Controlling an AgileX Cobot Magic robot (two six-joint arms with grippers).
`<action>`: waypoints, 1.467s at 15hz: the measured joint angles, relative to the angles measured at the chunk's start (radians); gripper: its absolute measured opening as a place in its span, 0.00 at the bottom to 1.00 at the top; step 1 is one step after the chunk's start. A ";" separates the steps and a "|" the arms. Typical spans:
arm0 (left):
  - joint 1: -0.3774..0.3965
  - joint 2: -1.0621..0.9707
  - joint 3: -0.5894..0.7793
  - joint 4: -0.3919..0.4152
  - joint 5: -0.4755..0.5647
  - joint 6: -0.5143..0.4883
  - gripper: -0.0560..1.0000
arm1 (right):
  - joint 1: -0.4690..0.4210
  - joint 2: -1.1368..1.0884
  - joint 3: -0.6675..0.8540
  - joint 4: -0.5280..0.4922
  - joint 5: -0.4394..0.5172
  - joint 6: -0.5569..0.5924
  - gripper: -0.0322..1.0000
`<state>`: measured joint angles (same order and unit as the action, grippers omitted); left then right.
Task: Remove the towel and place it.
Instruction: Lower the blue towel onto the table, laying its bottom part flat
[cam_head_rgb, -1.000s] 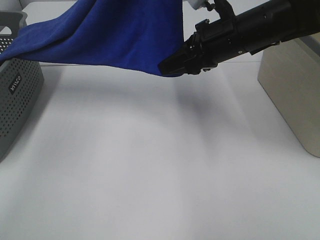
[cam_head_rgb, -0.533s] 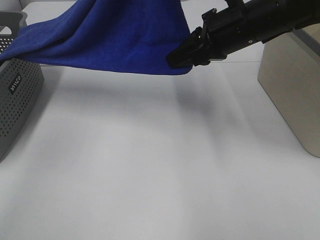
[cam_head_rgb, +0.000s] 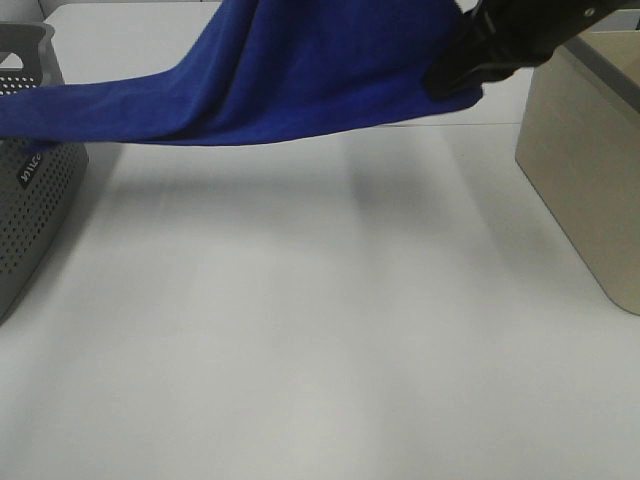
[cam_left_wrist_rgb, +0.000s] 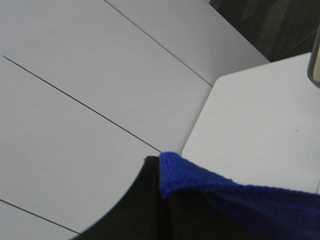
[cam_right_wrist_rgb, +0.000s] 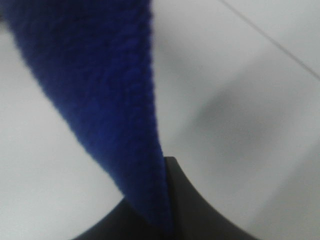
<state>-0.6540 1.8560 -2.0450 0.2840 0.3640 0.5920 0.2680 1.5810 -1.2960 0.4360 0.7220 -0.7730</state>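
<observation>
The royal-blue towel (cam_head_rgb: 300, 80) hangs stretched above the table. One end still lies over the grey basket (cam_head_rgb: 30, 200) at the left, and the rest rises out of the top of the exterior view. My right gripper (cam_head_rgb: 455, 80) is shut on the towel's right edge, high up and next to the beige container (cam_head_rgb: 590, 180). The right wrist view shows the towel (cam_right_wrist_rgb: 100, 90) pinched at a black fingertip (cam_right_wrist_rgb: 165, 220). My left gripper (cam_left_wrist_rgb: 165, 170) is out of the exterior view. Its wrist view shows a towel edge (cam_left_wrist_rgb: 225, 192) clamped at its black finger (cam_left_wrist_rgb: 135, 210).
The white table (cam_head_rgb: 320, 330) spreads below the towel. The perforated grey basket stands at the left edge. The beige container stands at the right edge. The left wrist view looks over a white table corner (cam_left_wrist_rgb: 260, 125) and a panelled floor.
My right gripper has moved right and upward with the towel's edge, from mid-table towards the beige container. The towel is pulled longer and flatter out of the grey basket.
</observation>
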 joint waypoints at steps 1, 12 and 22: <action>0.000 0.000 0.000 0.000 -0.035 -0.038 0.05 | 0.000 -0.026 -0.049 -0.107 0.001 0.075 0.05; 0.000 -0.112 0.000 0.279 -0.080 -0.091 0.05 | 0.000 -0.075 -0.492 -0.381 0.299 0.157 0.05; 0.053 -0.086 0.000 0.348 0.015 -0.337 0.05 | 0.000 -0.060 -0.589 -0.384 0.216 0.157 0.05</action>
<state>-0.6010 1.7700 -2.0450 0.6320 0.3790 0.2550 0.2680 1.5210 -1.8850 0.0520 0.9380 -0.6160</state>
